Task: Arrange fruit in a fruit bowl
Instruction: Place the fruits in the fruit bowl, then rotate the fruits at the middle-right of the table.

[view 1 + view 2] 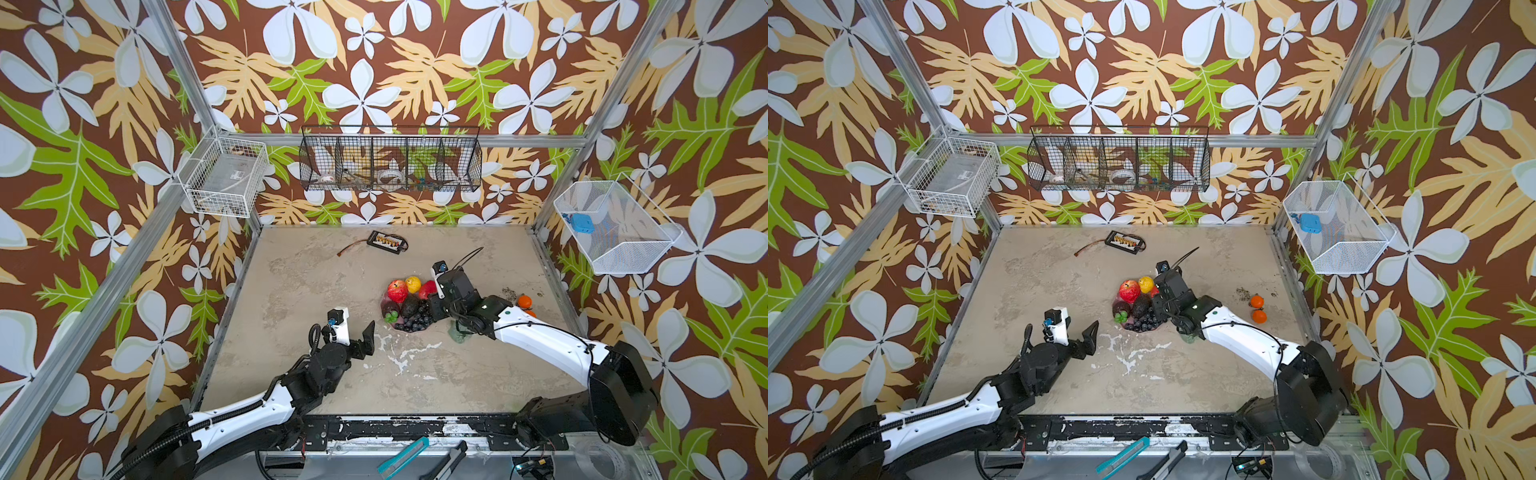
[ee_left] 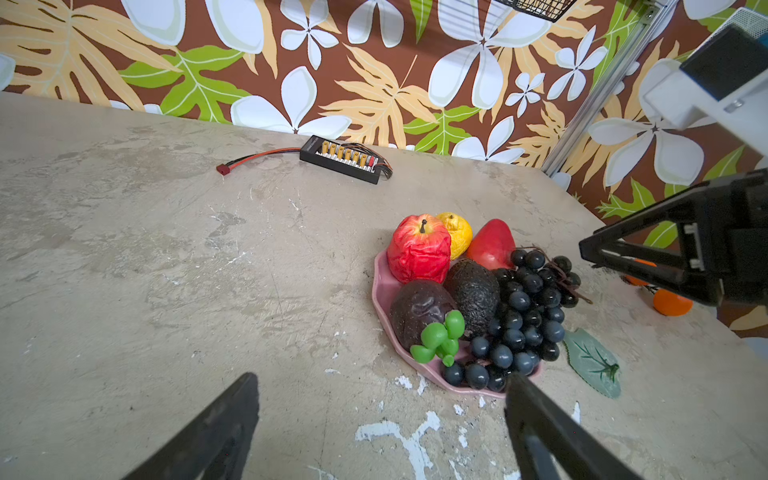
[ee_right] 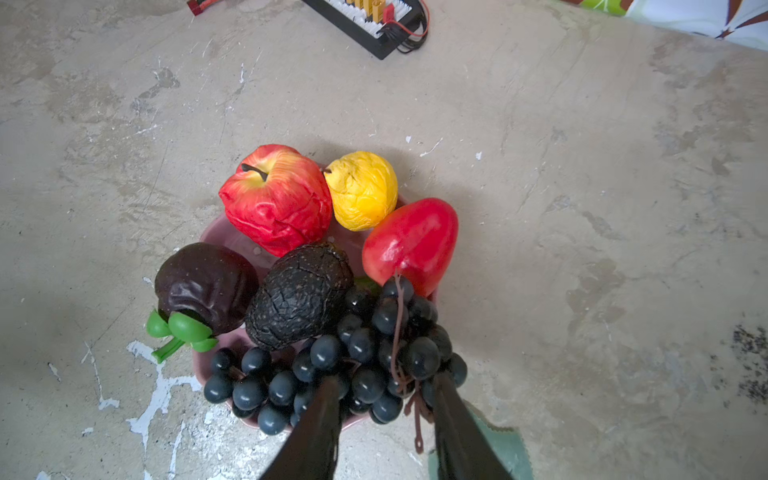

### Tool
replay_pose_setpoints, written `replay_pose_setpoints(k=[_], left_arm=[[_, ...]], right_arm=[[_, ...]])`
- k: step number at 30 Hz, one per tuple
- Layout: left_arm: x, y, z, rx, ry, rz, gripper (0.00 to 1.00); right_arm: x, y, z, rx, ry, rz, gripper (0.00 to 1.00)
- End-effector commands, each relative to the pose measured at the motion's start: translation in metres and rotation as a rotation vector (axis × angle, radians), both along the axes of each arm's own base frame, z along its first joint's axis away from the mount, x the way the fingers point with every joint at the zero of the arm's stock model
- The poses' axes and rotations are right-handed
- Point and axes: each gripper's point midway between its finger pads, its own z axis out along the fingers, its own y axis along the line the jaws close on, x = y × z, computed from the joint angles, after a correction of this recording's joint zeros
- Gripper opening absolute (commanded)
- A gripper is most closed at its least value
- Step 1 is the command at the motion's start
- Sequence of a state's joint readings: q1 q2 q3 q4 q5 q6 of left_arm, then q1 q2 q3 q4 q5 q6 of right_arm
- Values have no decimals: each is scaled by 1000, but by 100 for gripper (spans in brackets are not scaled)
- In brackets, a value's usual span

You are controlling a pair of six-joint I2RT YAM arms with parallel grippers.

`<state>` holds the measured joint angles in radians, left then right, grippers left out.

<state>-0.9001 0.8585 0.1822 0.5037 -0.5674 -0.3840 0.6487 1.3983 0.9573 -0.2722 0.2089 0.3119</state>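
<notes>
The pink fruit bowl sits right of the table's middle. In it are a red apple, yellow pear, red strawberry, dark avocado, dark purple fruit and a black grape bunch. My right gripper is open, its fingers parted on either side of the bunch's stem end, which lies on the bowl's near rim. Two oranges lie on the table to the right. My left gripper is open and empty, just left of the bowl.
A flat grey-green leaf lies on the table beside the bowl, under my right wrist. A black connector board with a red lead sits near the back wall. Wire baskets hang on the walls. A utility knife lies past the front edge.
</notes>
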Motion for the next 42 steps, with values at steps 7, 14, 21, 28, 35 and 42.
replay_pose_setpoints(k=[7, 14, 21, 28, 35, 42], left_arm=[[1, 1, 6, -5, -19, 10, 93], [1, 6, 10, -19, -30, 29, 93], [-1, 11, 15, -39, -37, 41, 93], [-4, 15, 23, -68, -52, 43, 93], [-9, 19, 30, -107, -66, 37, 94], [-10, 17, 33, -128, -67, 22, 94]], right_arm=[[9, -54, 21, 50, -81, -177, 49], [15, -122, 18, 98, -115, -386, 55], [26, -207, -10, 94, -51, -694, 57], [33, -263, -24, 36, -13, -883, 63], [24, -302, -50, 43, 54, -1003, 74], [23, -315, -77, 71, 129, -1029, 77]])
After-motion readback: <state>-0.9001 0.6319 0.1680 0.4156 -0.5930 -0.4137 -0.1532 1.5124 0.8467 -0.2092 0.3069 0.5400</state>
